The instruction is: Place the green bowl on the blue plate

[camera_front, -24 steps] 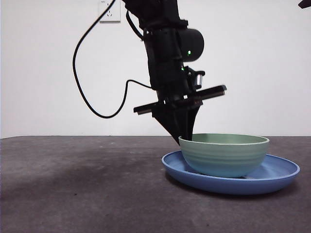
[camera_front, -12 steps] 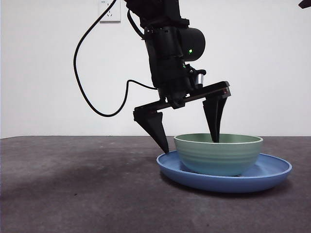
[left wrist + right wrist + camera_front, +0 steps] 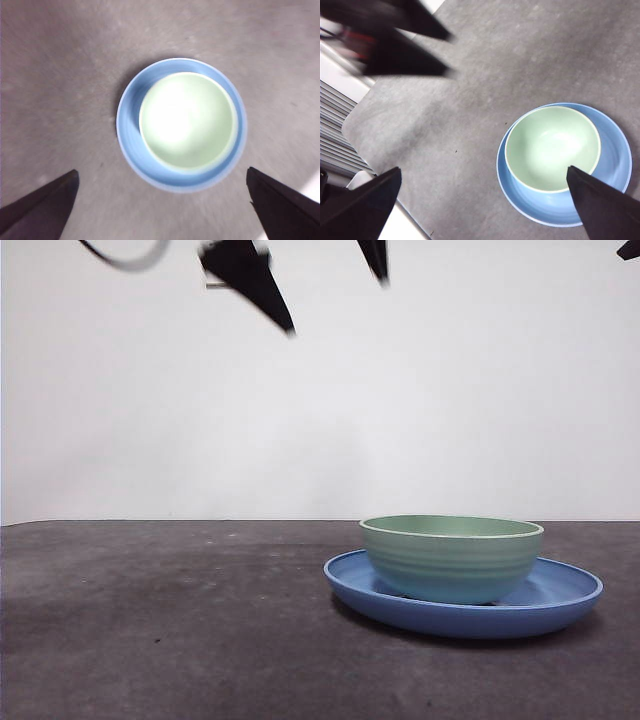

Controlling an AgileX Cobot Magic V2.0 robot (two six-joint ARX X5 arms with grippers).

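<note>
We see the pale mint-green glossy ceramic bowl (image 3: 452, 557) sitting upright inside the wide, shallow, glossy medium-blue round plate (image 3: 560, 600), which rests on the dark grey table (image 3: 160, 620). In the left wrist view the bowl (image 3: 188, 120) sits slightly off the middle of the plate (image 3: 129, 135), so that the blue rim shows wider on one side than on the other. Our left gripper (image 3: 315, 285) hangs high above the table, well clear of both dishes, with only its two black jaw tips showing at the top of the front view; its jaws stand wide apart and hold nothing. Our right gripper (image 3: 485, 205) is also held well above the table, looking down on the bowl (image 3: 552, 147) and the plate (image 3: 615, 175), its jaws likewise spread wide and empty. Behind the table stands a plain white wall (image 3: 450, 390).
</note>
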